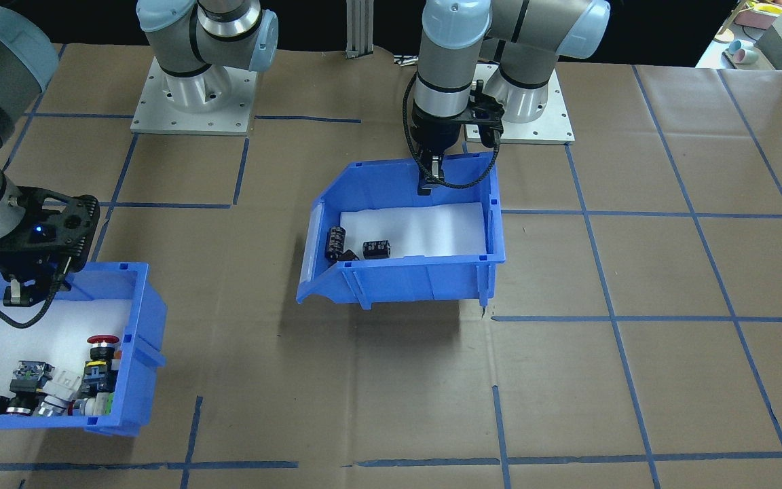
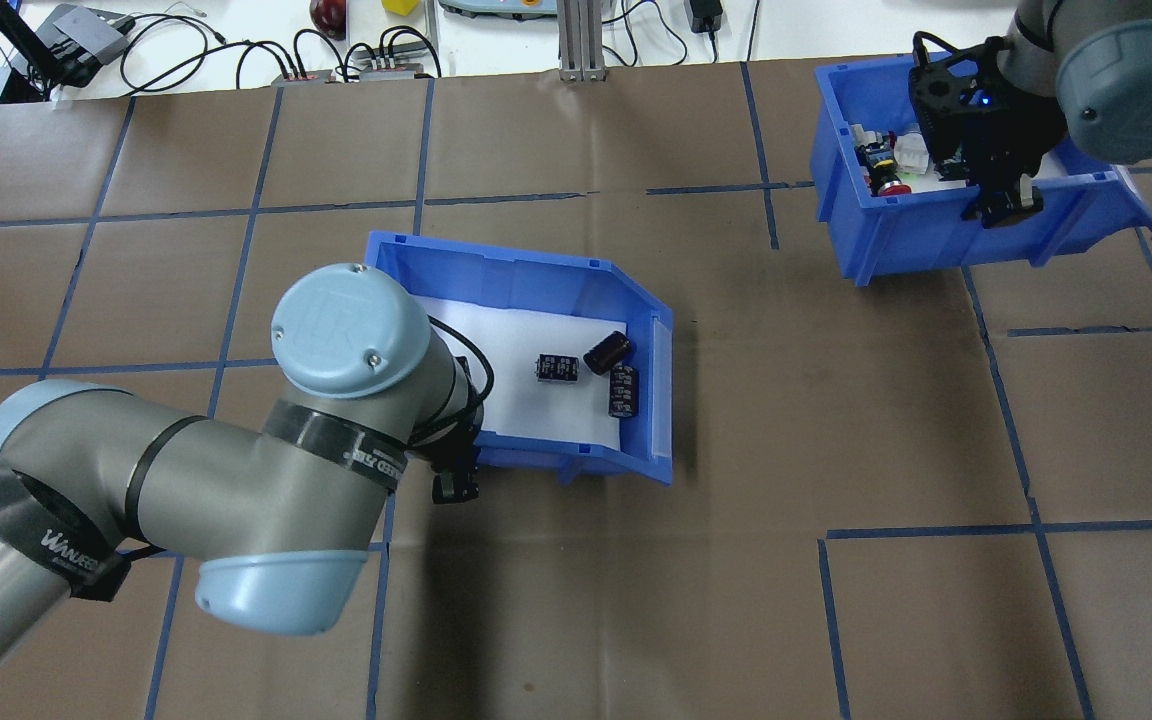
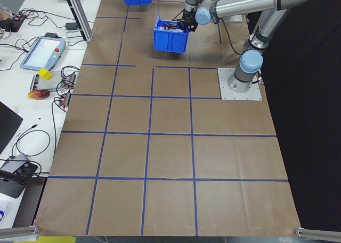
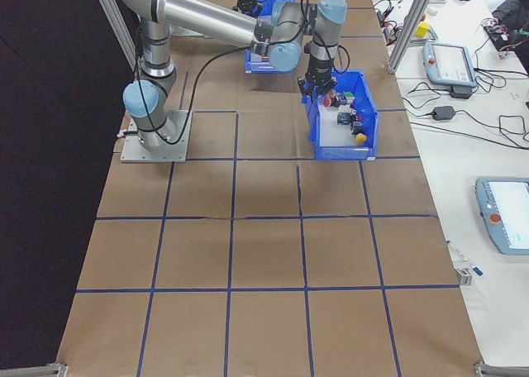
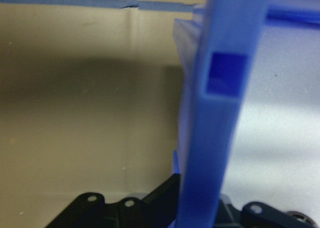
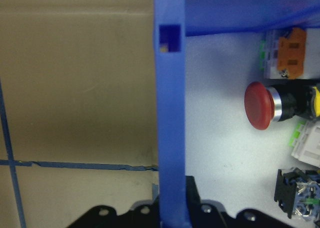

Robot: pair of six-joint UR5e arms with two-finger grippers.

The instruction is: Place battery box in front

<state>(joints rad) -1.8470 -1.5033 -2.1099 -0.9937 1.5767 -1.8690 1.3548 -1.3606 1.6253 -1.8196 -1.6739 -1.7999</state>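
The battery box (image 1: 418, 282) (image 2: 496, 270) is a blue bin with a white foam liner, mid-table. Dark cylindrical cells (image 1: 376, 249) (image 2: 557, 369) lie near its sloped cut-away side. My left gripper (image 1: 430, 183) (image 2: 456, 485) is shut on the box's back wall (image 5: 220, 113). The box looks raised slightly off the paper, with a shadow under it. My right gripper (image 1: 21, 293) (image 2: 1008, 207) is shut on the wall (image 6: 170, 113) of a second blue bin (image 1: 140, 326) (image 2: 896, 245).
The second bin holds colourful push-button switches (image 1: 96, 370) (image 6: 262, 105). Brown paper with a blue tape grid (image 1: 608, 319) covers the table. The arms' base plates (image 1: 191, 102) (image 1: 520, 109) stand at the robot's edge. Cables and tablets (image 3: 42, 51) lie beyond the table.
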